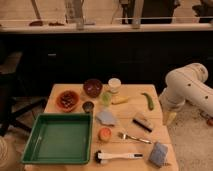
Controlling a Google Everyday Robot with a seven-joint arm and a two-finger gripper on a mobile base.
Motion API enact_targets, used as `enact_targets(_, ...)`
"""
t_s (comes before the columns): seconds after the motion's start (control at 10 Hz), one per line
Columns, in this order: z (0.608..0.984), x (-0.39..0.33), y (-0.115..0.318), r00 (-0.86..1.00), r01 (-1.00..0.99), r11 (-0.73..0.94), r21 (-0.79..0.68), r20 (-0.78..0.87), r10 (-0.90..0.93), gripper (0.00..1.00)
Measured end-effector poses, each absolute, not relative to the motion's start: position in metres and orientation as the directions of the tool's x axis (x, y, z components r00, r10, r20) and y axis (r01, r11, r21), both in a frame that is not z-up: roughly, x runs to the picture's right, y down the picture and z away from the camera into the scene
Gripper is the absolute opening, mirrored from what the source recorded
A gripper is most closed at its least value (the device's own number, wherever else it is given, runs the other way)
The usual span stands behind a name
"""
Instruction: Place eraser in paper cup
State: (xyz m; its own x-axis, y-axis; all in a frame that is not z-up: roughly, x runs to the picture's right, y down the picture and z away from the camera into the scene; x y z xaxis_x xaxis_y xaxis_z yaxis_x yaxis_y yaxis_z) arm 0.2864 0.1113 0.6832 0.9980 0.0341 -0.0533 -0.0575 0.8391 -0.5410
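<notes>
Presently, item one: the robot's pale two-finger pincer (170, 118), hanging fingers-down just off the right edge of the light wooden tabletop (131, 106), spread wide, holding nothing, touching nothing.

Item two: the small rectangular tan-grey eraser with a black strip (142, 123), lying flat on the tabletop's right half, near the pincer yet apart from it.

Item three: the short white cylindrical paper cup (114, 85), upright at the far edge, just beside the dark red bowl (92, 87), well apart from the eraser.

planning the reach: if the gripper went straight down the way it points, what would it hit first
The gripper points down by the right edge of the light wooden table; likely that edge first, or the floor beside it; depth unclear.
</notes>
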Motion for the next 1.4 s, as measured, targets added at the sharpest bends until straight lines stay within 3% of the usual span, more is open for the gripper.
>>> enact_targets(0.5,0.681,0.287,0.114,0.995,-0.098,0.852,-0.514,-0.062,0.077,0.80)
enact_targets(1.0,0.708,0.303,0.147,0.868,-0.493,0.762,-0.419,-0.187,0.459,0.80)
enact_targets(1.4,0.716,0.301,0.155,0.848,-0.526,0.741,-0.418,-0.193,0.493,0.80)
